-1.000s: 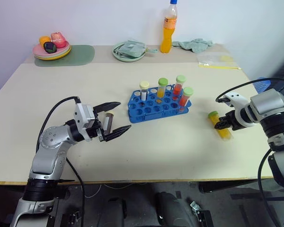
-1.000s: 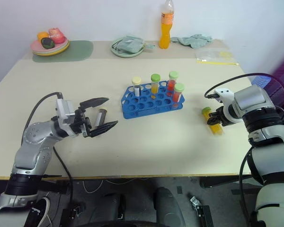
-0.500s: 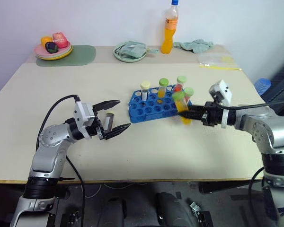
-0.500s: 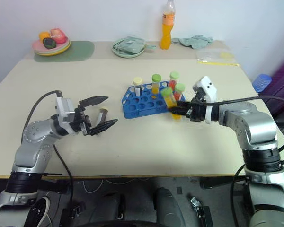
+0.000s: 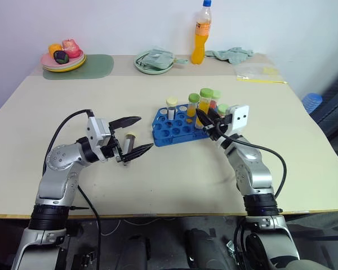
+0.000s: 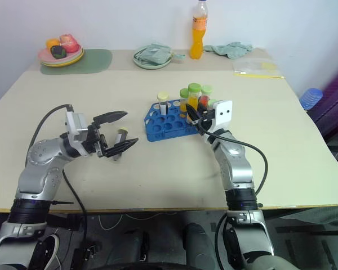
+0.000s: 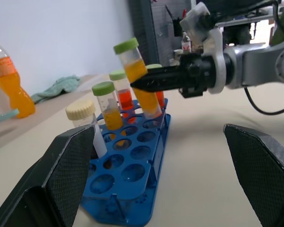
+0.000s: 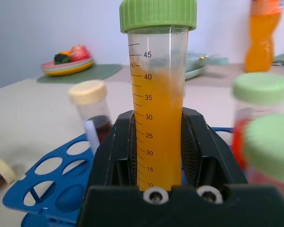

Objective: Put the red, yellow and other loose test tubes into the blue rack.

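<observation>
Bright, even light, soft shadows; wrist views blur nearby.

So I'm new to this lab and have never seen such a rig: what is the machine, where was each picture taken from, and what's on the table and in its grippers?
It is a humanoid robot with two arms, each ending in a two-fingered black gripper. Two pictures come from cameras in its head, looking down over the table. The other two come from cameras on its wrists, looking along the fingers.

In the middle stands a blue rack already holding four capped tubes. The right gripper is shut on a yellow-orange test tube with a green cap, holding it upright above the rack. The left gripper is open, with a cream-capped tube lying on the table between its fingers.

At the back are an orange drink bottle, a plate of fruit, a green plate with a cloth and another cloth.
</observation>
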Tool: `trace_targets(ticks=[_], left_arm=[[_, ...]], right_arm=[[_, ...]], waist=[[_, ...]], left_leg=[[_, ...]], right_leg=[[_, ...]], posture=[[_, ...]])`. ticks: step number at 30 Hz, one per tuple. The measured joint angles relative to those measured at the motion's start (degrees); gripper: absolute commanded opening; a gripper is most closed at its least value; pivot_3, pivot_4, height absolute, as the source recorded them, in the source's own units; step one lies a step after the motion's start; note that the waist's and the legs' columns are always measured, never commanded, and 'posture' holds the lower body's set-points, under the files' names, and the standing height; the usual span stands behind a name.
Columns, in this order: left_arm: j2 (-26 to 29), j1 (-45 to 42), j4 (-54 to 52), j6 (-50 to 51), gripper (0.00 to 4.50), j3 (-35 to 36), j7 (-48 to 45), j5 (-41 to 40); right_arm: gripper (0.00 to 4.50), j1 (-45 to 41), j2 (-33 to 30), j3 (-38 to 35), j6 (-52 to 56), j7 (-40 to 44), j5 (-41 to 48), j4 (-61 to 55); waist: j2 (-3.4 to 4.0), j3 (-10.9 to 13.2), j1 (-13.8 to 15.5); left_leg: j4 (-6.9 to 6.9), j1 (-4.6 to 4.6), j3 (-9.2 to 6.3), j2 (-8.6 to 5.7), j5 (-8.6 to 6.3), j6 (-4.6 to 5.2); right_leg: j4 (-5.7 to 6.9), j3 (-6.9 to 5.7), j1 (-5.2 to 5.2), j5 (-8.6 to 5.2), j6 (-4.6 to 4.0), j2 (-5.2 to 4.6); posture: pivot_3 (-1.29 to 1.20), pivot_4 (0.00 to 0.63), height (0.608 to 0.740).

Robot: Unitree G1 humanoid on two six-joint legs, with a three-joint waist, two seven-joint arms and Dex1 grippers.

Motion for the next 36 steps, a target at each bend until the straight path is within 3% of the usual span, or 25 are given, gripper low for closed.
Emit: trace_targets(ticks=[13,23,36], left_arm=[[0.68,-0.13,0.12,-0.04,4.5,0.06,-0.56,0.0],[0.93,-0.18,0.12,-0.04,4.5,0.27,-0.67,-0.02],[1.21,-0.23,0.12,-0.03,4.5,0.3,-0.62,-0.01]], right_arm=[[0.77,0.44,0.68,1.67,-11.01,-1.63,-3.13,6.93],[0.77,-1.07,2.99,2.25,-12.85,-3.2,-3.28,9.74],[0.77,0.39,1.51,2.31,-13.26,-3.7,-3.7,8.34]], waist=[[0.0,0.0,-0.1],[0.0,0.0,-0.14],[-0.01,-0.01,-0.09]], left_leg=[[0.0,0.03,-0.01,0.01,0.0,0.0],[-0.01,0.05,-0.02,0.02,0.0,0.0],[-0.01,0.06,-0.02,0.01,0.0,0.0]], right_leg=[[0.02,0.0,0.01,0.0,0.0,0.01],[0.03,0.01,0.01,0.0,-0.01,0.02],[0.03,0.0,0.03,-0.01,-0.01,0.0]], posture=[[0.0,0.15,0.74],[0.0,0.15,0.74],[0.0,0.15,0.74]])
